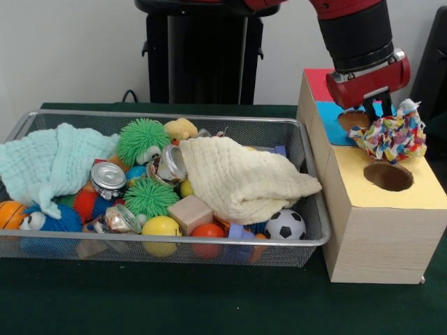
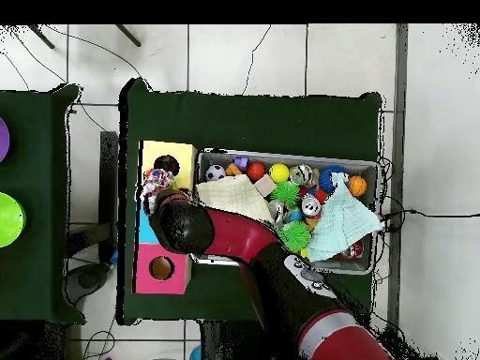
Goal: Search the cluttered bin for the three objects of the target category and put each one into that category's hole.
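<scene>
My gripper (image 1: 380, 118) hangs over the wooden hole box (image 1: 377, 209), shut on a knotted cloth piece (image 1: 392, 135), white with red, yellow, green and blue patches. The piece dangles just above and behind the round hole in the yellow section (image 1: 388, 176). In the overhead view the piece (image 2: 156, 182) shows at the arm's tip (image 2: 169, 200), between the yellow and blue sections of the box (image 2: 150, 155). The wire mesh bin (image 1: 174, 117) sits left of the box, full of toys. No other knotted cloth piece shows in the bin.
The bin holds a cream cloth (image 1: 237, 178), a mint cloth (image 1: 49, 164), green spiky balls (image 1: 142, 139), a soccer ball (image 1: 285, 225), a wooden block (image 1: 190, 213), tins (image 1: 107, 178) and coloured balls. The box has blue (image 1: 328, 118) and red (image 1: 318, 80) sections behind the yellow one.
</scene>
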### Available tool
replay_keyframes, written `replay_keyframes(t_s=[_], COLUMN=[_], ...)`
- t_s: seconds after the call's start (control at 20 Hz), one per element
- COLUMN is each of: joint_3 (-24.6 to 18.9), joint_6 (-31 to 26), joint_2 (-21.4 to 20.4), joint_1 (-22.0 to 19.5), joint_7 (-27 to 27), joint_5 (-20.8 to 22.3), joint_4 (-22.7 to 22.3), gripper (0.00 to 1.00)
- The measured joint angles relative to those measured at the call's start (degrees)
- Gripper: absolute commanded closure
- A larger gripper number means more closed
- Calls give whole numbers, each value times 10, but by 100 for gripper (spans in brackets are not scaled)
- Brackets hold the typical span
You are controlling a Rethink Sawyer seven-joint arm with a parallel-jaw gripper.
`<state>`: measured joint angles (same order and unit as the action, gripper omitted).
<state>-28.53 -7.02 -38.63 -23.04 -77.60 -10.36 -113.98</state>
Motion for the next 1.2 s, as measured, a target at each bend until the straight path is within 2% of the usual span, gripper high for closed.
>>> replay_keyframes(t_s=[0.2, 0.7, 1.2], joint_3=[-2, -2, 17], joint_6=[36, 105, 100], joint_2=[16, 11, -22], joint_1=[0, 2, 14], joint_7=[0, 0, 0], joint_5=[10, 17, 10], joint_4=[0, 2, 6], gripper=[100, 100, 100])
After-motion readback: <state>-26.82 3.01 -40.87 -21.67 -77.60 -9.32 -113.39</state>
